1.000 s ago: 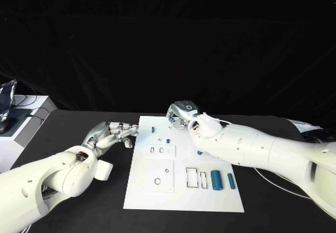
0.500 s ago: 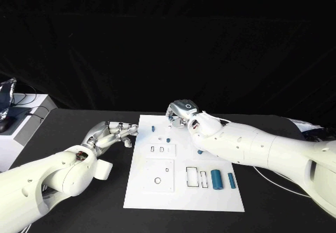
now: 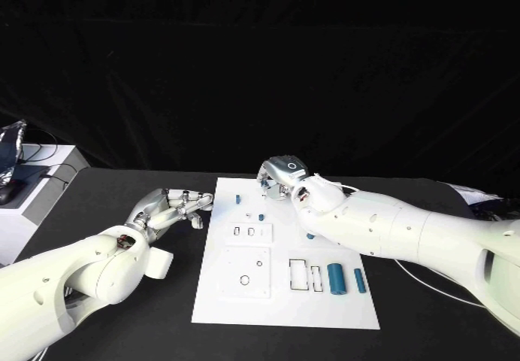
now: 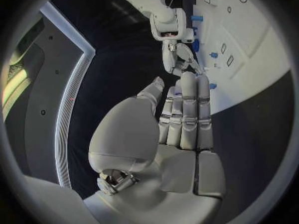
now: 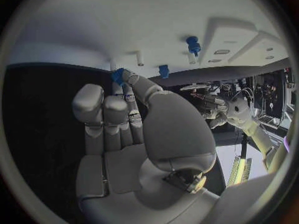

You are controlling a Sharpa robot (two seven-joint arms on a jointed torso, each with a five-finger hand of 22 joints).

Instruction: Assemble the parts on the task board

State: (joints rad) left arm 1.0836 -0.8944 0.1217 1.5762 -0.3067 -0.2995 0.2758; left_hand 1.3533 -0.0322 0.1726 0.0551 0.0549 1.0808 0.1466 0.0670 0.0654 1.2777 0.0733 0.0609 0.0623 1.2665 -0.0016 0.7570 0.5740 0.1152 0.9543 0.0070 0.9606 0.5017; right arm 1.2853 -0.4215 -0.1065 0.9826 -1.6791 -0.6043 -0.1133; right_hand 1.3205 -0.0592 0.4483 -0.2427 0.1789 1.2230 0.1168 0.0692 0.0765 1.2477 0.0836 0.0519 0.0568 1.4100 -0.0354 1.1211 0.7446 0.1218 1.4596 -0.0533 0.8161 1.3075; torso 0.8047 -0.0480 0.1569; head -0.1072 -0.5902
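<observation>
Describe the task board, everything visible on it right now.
The task board is a flat white rectangular plate lying on the black table, between the two hands. Its surface carries raised square blocks with small slots and round holes, plus dark-outlined rectangular recesses near the front. Two blue cylinders lie side by side near those recesses; smaller blue pieces sit farther back. The right hand is over its far edge; the left hand is beside it.
</observation>
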